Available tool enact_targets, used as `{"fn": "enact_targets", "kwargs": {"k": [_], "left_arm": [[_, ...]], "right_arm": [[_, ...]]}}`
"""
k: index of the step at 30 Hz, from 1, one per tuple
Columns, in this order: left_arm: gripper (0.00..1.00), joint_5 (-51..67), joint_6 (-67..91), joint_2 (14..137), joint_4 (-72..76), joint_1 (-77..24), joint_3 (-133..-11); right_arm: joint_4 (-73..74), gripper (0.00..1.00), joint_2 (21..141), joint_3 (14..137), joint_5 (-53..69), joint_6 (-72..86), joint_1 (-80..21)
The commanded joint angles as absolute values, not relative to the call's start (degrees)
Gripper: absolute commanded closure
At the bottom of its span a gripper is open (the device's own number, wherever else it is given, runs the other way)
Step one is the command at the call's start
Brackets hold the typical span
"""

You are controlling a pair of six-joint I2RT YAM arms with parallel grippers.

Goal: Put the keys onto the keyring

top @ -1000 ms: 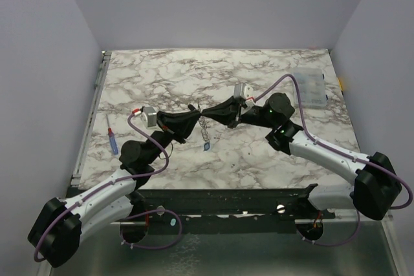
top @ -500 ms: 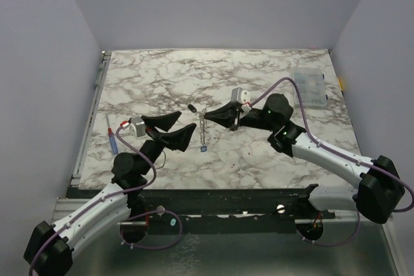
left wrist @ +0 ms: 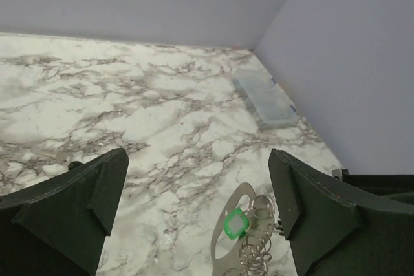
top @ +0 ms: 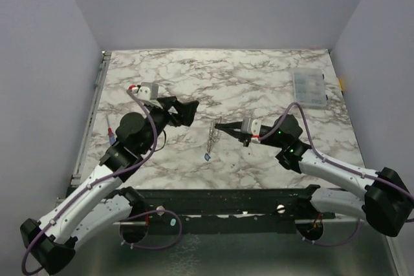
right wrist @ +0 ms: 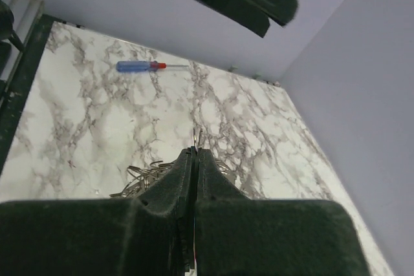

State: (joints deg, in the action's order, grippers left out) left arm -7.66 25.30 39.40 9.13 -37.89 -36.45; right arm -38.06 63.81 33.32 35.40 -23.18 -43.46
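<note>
My right gripper is shut on the thin metal keyring, whose edge pokes out past the closed fingertips in the right wrist view. The ring's link chain trails down toward the table, with the blue key at its lower end. The green key sits among the silvery rings low in the left wrist view. My left gripper stands wide open and empty, up and to the left of the keyring and apart from it.
A clear plastic compartment box lies at the far right of the marble table. The blue-and-red pen-like tool lies near the table's left edge, partly behind my left arm in the top view.
My left gripper has opened, let go of the keyring and drawn back to the left. My right gripper has swung nearer and lower, still holding the keyring with the chain trailing.
</note>
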Motion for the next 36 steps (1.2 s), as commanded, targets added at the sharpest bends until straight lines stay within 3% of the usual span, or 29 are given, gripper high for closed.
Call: {"fn": "enact_targets", "kwargs": {"k": [1,15,23,25,29,31,36], "left_arm": [[0.01,-5.90,19.55,47.06,-10.88,-37.88,-46.01],[0.01,5.26,25.48,47.18,-4.05,-35.60,-43.20],[0.01,1.00,24.71,37.07,5.19,-35.61,-35.98],[0.01,0.69,24.13,38.26,3.05,-35.60,-36.94],[0.01,-16.22,27.63,47.62,-13.06,-35.60,-44.33],[0.02,-15.08,26.64,51.93,-17.98,-35.58,-48.98],[0.01,-13.95,24.20,47.66,-11.02,-35.60,-44.93]], "right_arm": [[-50.67,0.99,62.15,28.34,34.93,-32.50,-43.80],[-52.40,0.99,61.78,23.20,38.07,-45.12,-45.26],[-56.20,0.99,61.25,21.53,36.84,-43.46,-45.23],[-56.76,0.99,61.26,21.36,37.00,-43.01,-45.27],[-56.97,0.99,61.36,21.38,36.45,-42.15,-45.26],[-57.84,0.99,61.16,20.87,35.93,-40.98,-45.32],[-63.77,0.99,60.59,17.87,34.32,-36.68,-45.35]]}}
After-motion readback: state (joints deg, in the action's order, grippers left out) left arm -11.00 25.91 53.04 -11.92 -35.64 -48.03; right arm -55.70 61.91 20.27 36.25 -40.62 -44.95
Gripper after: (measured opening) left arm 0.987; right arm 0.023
